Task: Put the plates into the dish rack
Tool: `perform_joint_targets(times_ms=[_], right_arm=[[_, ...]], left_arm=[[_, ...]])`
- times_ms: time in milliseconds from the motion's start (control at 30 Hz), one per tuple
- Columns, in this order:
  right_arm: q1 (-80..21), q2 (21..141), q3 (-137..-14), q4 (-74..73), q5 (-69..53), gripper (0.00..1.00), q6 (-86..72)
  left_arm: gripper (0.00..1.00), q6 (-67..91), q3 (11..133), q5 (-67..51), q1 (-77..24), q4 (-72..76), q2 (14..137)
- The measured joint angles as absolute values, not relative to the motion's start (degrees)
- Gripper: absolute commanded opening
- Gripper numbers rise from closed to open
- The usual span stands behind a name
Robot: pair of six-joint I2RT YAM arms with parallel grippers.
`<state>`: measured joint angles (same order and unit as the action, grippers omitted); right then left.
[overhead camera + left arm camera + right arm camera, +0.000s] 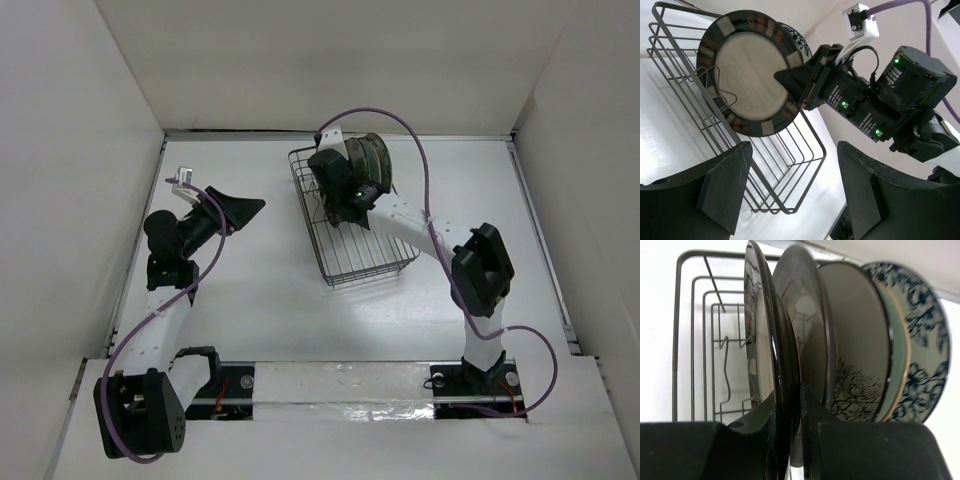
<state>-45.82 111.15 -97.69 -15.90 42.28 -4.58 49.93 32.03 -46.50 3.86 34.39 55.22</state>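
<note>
Bright, even light; blurred close wrist foregrounds.

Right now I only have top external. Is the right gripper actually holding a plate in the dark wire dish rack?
Observer: Yes. The right wrist view shows the right gripper clamped on the rim of the round dark-striped plate, upright in the dark wire dish rack.
Operator: How many plates behind it?
Observer: Four, all on edge: grey-rimmed plate, cream plate with black tree drawing, pale teal plate, blue floral plate.
Operator: Left side?
Observer: The left gripper is open, nothing between its fingers, facing the rack.
</note>
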Motion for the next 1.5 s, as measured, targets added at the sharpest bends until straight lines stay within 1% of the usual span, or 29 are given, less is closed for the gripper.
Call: perform_joint_targets(times_ms=[167, 233, 267, 300, 367, 400, 500, 567, 667, 700, 767, 800, 833, 1033, 1100, 1133, 1200, 1233, 1300, 1333, 1433, 1500], right_arm=[[-45.71, 111.15, -95.48, -13.76, 41.95, 0.01, -7.40], [-45.45, 111.07, -94.21, -11.86, 42.04, 0.10, -8.47], [-45.34, 111.00, -93.58, -10.98, 42.02, 0.17, -8.99], [-45.23, 110.91, -92.99, -10.07, 42.02, 0.33, -9.34], [-45.06, 110.83, -92.51, -8.73, 40.95, 0.45, -10.61], [-45.10, 110.80, -92.49, -8.38, 40.38, 0.53, -11.20], [-45.56, 110.04, -91.81, -7.60, 39.20, 0.61, -12.08], [-45.76, 108.90, -90.89, -7.25, 38.79, 0.64, -12.14], [-46.17, 106.59, -90.04, -7.11, 38.04, 0.74, -12.25], [-46.46, 105.41, -89.71, -7.01, 37.80, 0.80, -12.14], [-47.27, 102.87, -89.12, -6.85, 37.78, 0.86, -11.77], [-47.81, 101.34, -88.86, -6.87, 37.82, 0.95, -11.60], [-48.45, 99.55, -88.47, -6.63, 37.89, 1.00, -11.49], [-52.84, 84.68, -81.21, -3.16, 38.52, 1.00, -10.79], [-53.45, 78.26, -76.51, -1.83, 39.62, 1.00, -11.31], [-53.47, 74.78, -73.95, -1.61, 40.58, 1.00, -11.62], [-53.19, 66.92, -67.55, 0.05, 42.24, 1.00, -12.03], [-52.58, 62.22, -63.77, 0.56, 43.22, 1.00, -12.23], [-50.59, 53.08, -57.21, 1.61, 44.47, 1.00, -12.67], [-49.06, 48.51, -53.98, 1.83, 45.12, 1.00, -13.28], [-43.05, 37.45, -46.74, 1.45, 46.44, 1.00, -15.49], [-39.00, 33.01, -43.66, 1.37, 46.41, 1.00, -16.99]], left_arm=[[0.65, 49.58, 32.03, -46.28, 3.86, 34.00, 55.20], [0.65, 49.58, 32.03, -46.28, 3.86, 33.93, 55.29], [0.65, 49.60, 32.01, -46.26, 3.86, 33.98, 55.29], [0.65, 49.60, 32.01, -46.28, 3.86, 33.98, 55.35], [0.65, 49.58, 32.01, -46.26, 3.86, 33.93, 55.59], [0.65, 49.58, 32.01, -46.28, 3.86, 33.93, 55.86], [0.65, 49.56, 32.01, -46.13, 3.86, 33.61, 56.53], [0.65, 49.32, 32.01, -45.93, 3.86, 33.10, 56.53], [0.65, 48.95, 32.01, -45.76, 3.86, 32.60, 56.53], [0.65, 48.86, 32.01, -45.50, 3.86, 32.42, 56.51], [0.65, 48.40, 32.01, -44.99, 3.86, 31.94, 56.51], [0.65, 48.12, 32.01, -44.86, 3.86, 31.64, 56.51], [0.66, 47.86, 32.01, -44.77, 3.86, 31.29, 56.51], [0.70, 46.48, 32.01, -44.82, 3.86, 29.74, 56.47], [0.71, 46.24, 32.01, -45.01, 3.86, 29.34, 56.34], [0.74, 46.15, 32.01, -45.06, 3.86, 29.17, 56.14], [0.75, 46.11, 32.01, -45.19, 3.81, 29.12, 55.35], [0.77, 46.09, 32.01, -45.23, 3.62, 29.15, 54.85], [0.78, 46.04, 32.03, -45.21, 2.94, 29.52, 53.47], [0.82, 46.04, 32.03, -45.21, 2.35, 29.78, 52.77], [0.82, 45.45, 33.10, -45.19, 0.36, 29.98, 51.11], [0.83, 44.91, 34.20, -45.19, -0.82, 30.35, 50.50]])
